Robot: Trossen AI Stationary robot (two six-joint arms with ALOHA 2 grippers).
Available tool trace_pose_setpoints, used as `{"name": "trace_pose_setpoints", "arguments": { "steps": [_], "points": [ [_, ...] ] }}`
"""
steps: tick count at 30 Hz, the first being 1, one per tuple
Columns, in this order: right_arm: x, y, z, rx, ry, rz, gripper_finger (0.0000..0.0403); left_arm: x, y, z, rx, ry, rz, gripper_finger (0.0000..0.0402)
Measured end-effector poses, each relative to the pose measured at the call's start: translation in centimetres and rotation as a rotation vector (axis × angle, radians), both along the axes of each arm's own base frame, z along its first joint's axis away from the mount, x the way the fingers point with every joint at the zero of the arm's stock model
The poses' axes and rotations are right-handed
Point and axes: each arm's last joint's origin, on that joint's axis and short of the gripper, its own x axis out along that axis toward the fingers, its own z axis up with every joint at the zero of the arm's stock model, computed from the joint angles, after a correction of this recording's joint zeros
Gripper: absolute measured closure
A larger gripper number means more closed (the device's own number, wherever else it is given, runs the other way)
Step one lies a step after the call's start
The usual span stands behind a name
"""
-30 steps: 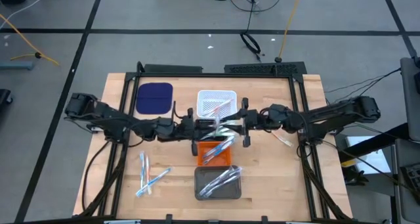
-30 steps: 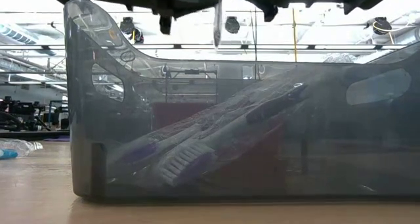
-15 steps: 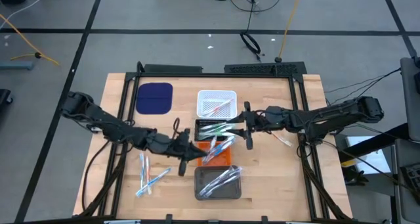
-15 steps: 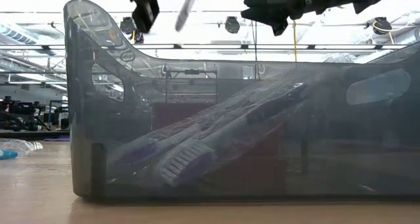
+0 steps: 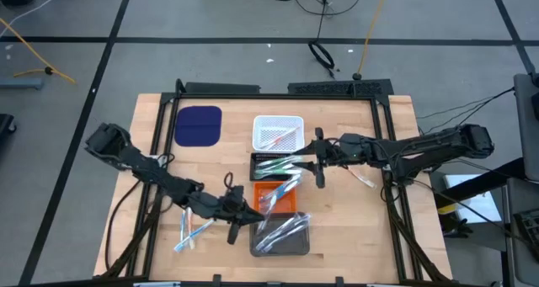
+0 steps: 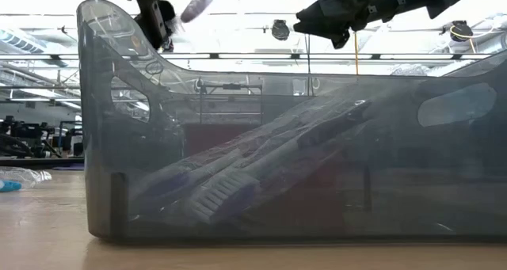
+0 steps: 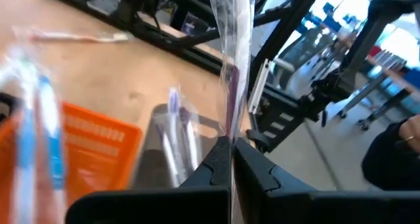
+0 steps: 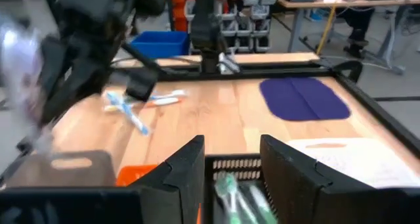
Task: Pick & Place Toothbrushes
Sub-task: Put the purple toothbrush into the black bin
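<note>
Wood counter [image 5: 337, 228], left to right: loose toothbrushes [image 5: 189, 224], blue and pink in clear wrap, lie at the left. Left gripper [image 5: 244, 213] jaws clenched on a clear-wrapped toothbrush [image 7: 231, 66] beside the grey tray [image 5: 296, 245], which holds wrapped brushes. Orange tray [image 5: 263, 190], black tray [image 5: 257, 159] and white tray [image 5: 263, 124] each hold some. Right gripper [image 5: 319, 159] jaws released, over the black tray's edge.

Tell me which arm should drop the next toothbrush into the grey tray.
Left. The left gripper is shut on a wrapped toothbrush right beside the grey tray. The right gripper is open and empty by the black tray, farther away.
</note>
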Motion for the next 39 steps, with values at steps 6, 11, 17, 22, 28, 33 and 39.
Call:
{"name": "trace_pose_setpoints", "arguments": {
  "steps": [6,11,17,22,28,33,39],
  "points": [
    [-0.5,-1.2,0.2,0.018,0.016,-0.051,0.0266,0.9,-0.8,-2.2,-0.105,0.028,0.008,0.0401],
    [-1.0,-1.7,0.3,0.019,0.040,-0.071,0.0266,1.6,-1.2,-4.0,-0.192,0.069,0.029,0.0401],
    [-1.1,-2.1,0.1,0.019,0.059,-0.086,0.0268,3.3,-2.0,-4.5,-0.195,0.148,-0.058,0.0401],
    [-1.1,-2.1,0.0,0.011,0.076,-0.085,0.0269,4.4,-2.0,-4.2,-0.130,0.288,-0.069,0.0401],
    [-1.2,-2.1,-0.4,0.000,0.100,-0.082,0.0270,5.3,-1.9,-3.3,-0.052,0.322,-0.126,0.0397],
    [-1.4,-2.1,-0.9,-0.014,0.122,-0.078,0.0270,5.4,-1.7,-3.2,-0.031,0.349,-0.128,0.0370],
    [-1.5,-2.1,-1.4,-0.034,0.136,-0.075,0.0271,5.4,-1.8,-3.1,-0.042,0.359,-0.135,0.0312]
  ]
}}
